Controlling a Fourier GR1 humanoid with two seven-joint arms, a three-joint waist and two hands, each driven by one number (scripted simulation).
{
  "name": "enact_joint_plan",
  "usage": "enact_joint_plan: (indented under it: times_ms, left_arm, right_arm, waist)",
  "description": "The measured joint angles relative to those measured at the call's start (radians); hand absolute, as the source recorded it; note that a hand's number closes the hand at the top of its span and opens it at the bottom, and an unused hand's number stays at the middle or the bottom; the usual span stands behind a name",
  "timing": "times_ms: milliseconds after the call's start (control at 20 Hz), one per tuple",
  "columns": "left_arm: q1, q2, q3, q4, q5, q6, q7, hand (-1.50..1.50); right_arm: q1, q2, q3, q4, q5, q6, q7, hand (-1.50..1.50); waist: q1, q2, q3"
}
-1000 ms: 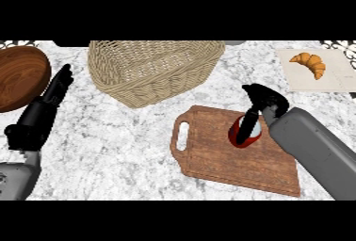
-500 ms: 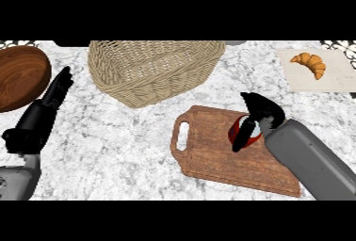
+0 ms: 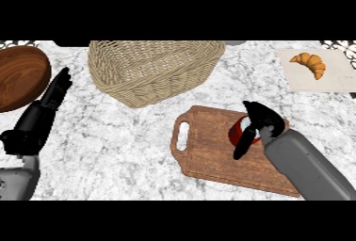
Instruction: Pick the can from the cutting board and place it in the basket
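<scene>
Can (image 3: 242, 132), red-sided with a pale top, stands on the wooden cutting board (image 3: 208, 155), toward the board's far right part, and the right hand (image 3: 259, 123) is curled round it: dark fingers (image 3: 245, 143) run down across its front while the rest of the hand covers its right side and most of its top. Only a sliver of the red wall and a patch of the light lid show past the hand. The grey right forearm comes in from the lower right corner and lies over the board's near right part.

The board is tilted on the white marbled counter (image 3: 125, 155), its handle slot facing left. Beyond it, well apart and toward the far middle of the counter, sits the woven wicker basket (image 3: 149, 70), its open mouth facing up. Far right, a croissant (image 3: 311, 64) lies on a pale square napkin (image 3: 327, 80).

At the left edge the left hand (image 3: 55, 89) rests open, fingers straight and pointing away from the robot, holding nothing. Just beside its fingertips is a round dark wooden bowl (image 3: 20, 77), partly cut by the left edge.
</scene>
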Motion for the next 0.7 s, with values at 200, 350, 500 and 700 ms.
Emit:
enact_joint_plan:
  times_ms: [200,350,500,700]
  left_arm:
    - [-0.002,-0.017,0.003,-0.016,-0.017,-0.006,0.018,0.0]
    - [-0.015,-0.022,0.013,-0.016,-0.029,-0.014,0.029,0.0]
    - [-0.021,-0.025,0.03,0.007,-0.033,-0.03,0.01,0.0]
    - [-0.032,-0.046,0.035,0.019,-0.053,-0.031,0.005,0.0]
  right_arm:
    - [0.008,0.029,-0.032,0.042,0.038,0.004,-0.021,-1.5]
    - [0.036,0.035,-0.051,0.024,0.055,0.013,-0.026,1.5]
    - [0.041,0.07,-0.076,0.053,0.089,0.003,-0.042,1.5]
    - [0.042,0.093,-0.103,0.078,0.135,0.006,-0.072,1.5]
  waist:
    - [0.002,-0.001,-0.001]
    - [0.0,-0.003,-0.002]
    - [0.001,-0.006,-0.005]
    - [0.001,-0.009,-0.007]
